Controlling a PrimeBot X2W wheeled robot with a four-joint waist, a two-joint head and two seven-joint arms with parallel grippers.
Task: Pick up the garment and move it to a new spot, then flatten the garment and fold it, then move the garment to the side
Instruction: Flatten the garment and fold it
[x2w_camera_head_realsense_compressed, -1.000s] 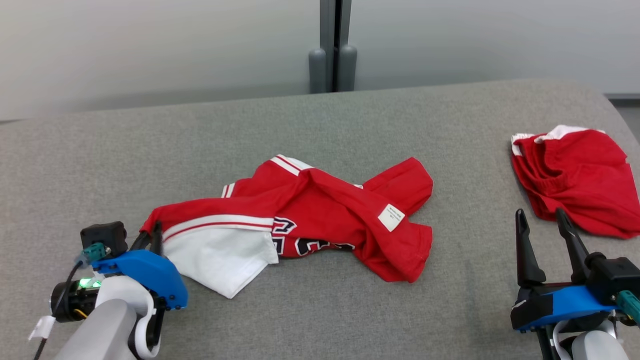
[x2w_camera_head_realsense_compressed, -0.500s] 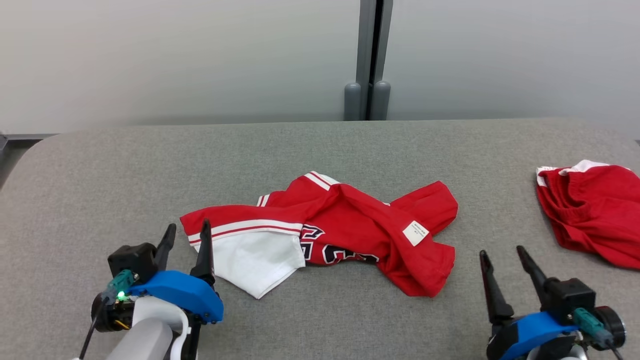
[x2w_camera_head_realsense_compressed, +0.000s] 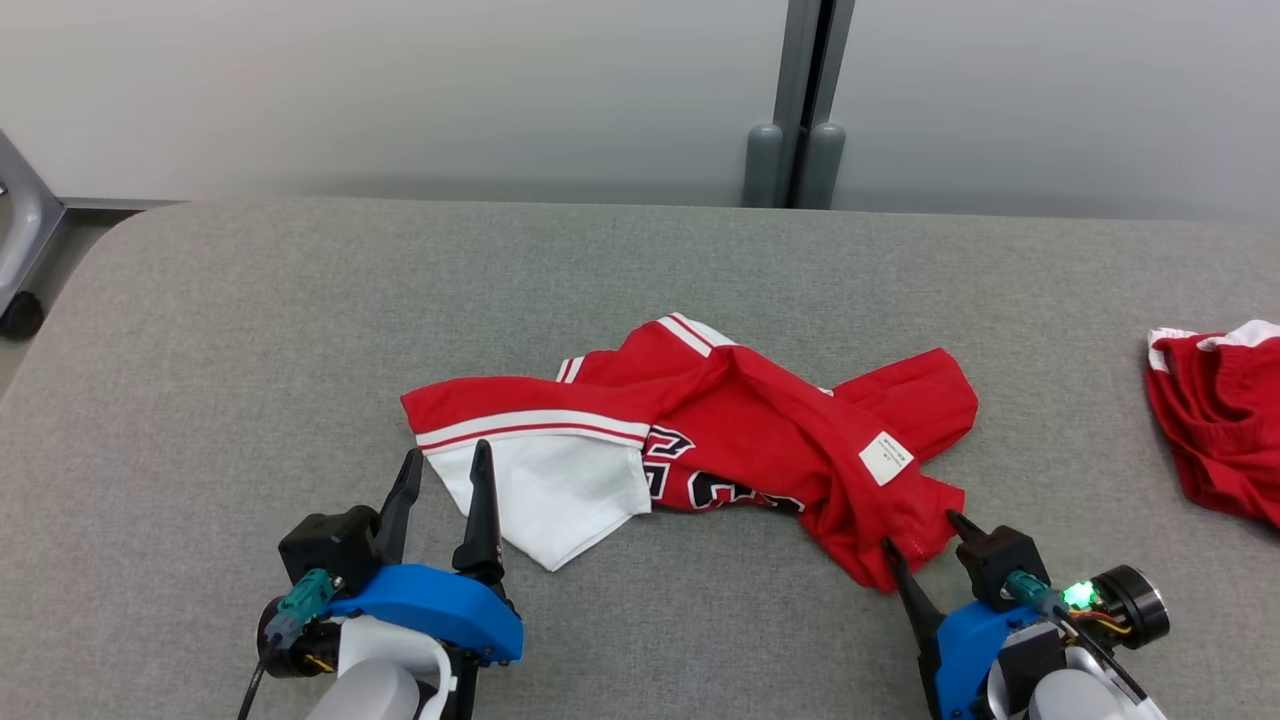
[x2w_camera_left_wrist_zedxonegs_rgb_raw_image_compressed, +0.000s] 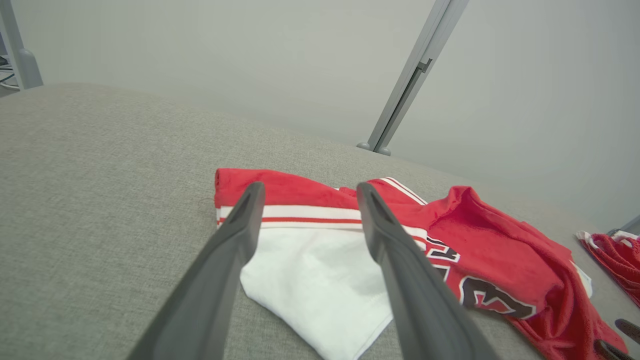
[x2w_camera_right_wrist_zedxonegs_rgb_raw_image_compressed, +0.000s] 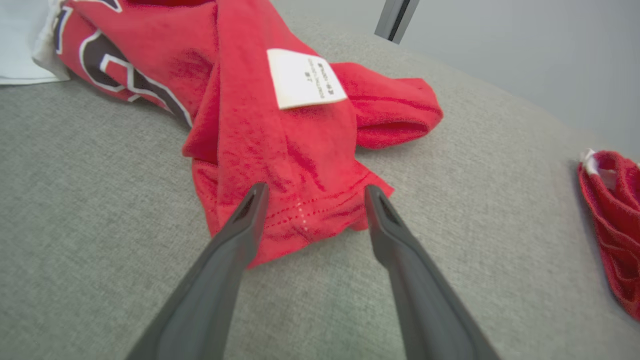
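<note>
Left gripper (x2w_camera_head_realsense_compressed: 447, 452): jaws spread wide with nothing between them; the tips are at the left end of the garment, just beside its white panel.
Right gripper (x2w_camera_head_realsense_compressed: 918, 530): also wide open and holding nothing; its two fingers stand on either side of the red hem at the garment's near right corner.
Table (x2w_camera_head_realsense_compressed: 250, 330): grey fabric top.
Garment (x2w_camera_head_realsense_compressed: 760, 430): red jersey, crumpled, lying in the middle of the table.
Second red garment (x2w_camera_head_realsense_compressed: 1215, 440): bunched at the right edge, well apart.
White panel (x2w_camera_head_realsense_compressed: 560, 495): lies flat under a striped band.
Label (x2w_camera_head_realsense_compressed: 886, 457): small white tag on a red fold.
</note>
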